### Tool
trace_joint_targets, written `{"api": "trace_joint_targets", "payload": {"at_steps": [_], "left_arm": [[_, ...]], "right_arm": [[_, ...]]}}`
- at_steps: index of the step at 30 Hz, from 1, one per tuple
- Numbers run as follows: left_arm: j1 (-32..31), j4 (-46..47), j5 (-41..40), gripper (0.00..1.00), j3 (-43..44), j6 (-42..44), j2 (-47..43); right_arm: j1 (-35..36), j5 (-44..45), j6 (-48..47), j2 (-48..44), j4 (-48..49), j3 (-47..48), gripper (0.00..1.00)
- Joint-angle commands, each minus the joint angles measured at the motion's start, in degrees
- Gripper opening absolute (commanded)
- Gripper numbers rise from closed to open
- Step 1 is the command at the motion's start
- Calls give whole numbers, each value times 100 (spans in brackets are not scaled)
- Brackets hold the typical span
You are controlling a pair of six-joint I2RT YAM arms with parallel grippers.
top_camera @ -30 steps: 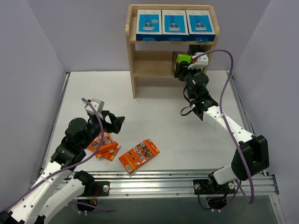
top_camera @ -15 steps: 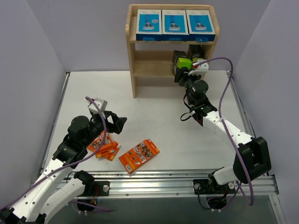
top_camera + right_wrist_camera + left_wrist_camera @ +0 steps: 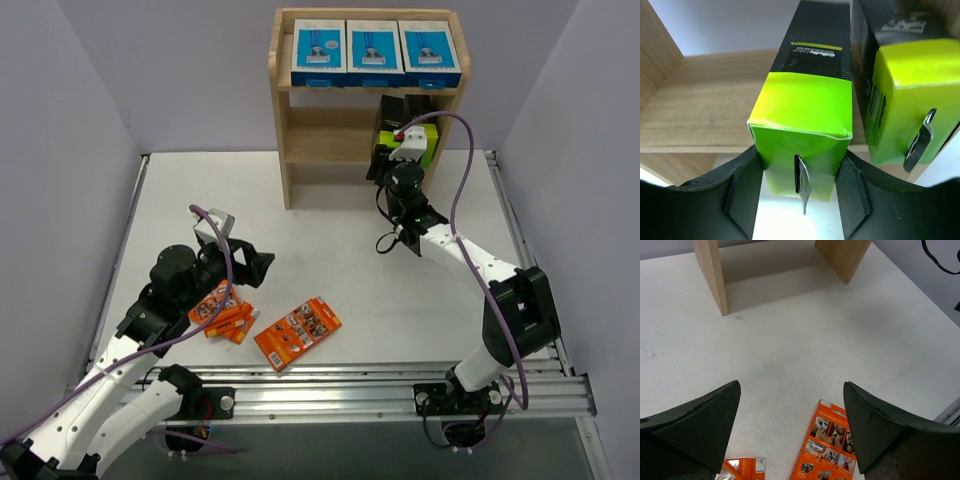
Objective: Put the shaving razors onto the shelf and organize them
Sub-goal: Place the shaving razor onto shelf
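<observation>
While the overhead view hides most of the grasp behind the wrist, the right wrist view shows it plainly. The right gripper [image 3: 799, 172] is clamped on a black-and-lime box [image 3: 805, 105], with one black finger flat against each side of its lime end. That box is glossy card, lime at the near end and matt black farther in. Its front edge is slightly dented, and a clear hang tab [image 3: 802, 182] hangs from it. It reaches in over the middle board of the shelf [image 3: 283, 120], though I cannot tell whether it rests on the board. Just beside it to the right sits a second black-and-lime box [image 3: 910, 85] of the same make.

Only from above do the three blue-and-white boxes [image 3: 375, 50] show, side by side on the top tier of pale, grained wood. The left gripper [image 3: 790, 390] hangs over the white table [image 3: 330, 230] with its fingers spread wide and nothing between them. Its own camera shows one flat orange pack [image 3: 830, 442] and the corner of another below, while the overhead view adds a loose stack of orange packs [image 3: 220, 310] nearer that arm.
</observation>
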Motion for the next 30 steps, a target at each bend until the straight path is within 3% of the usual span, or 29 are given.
{"api": "trace_joint_targets", "payload": {"at_steps": [1, 11, 30], "left_arm": [[13, 4, 115, 93, 191, 51, 10], [13, 13, 264, 93, 208, 43, 115], [13, 39, 475, 93, 243, 78, 256]], "right_arm": [[14, 386, 9, 75, -213, 296, 8], [-38, 677, -439, 426, -468, 770, 8], [-636, 141, -510, 805, -644, 1175, 5]]}}
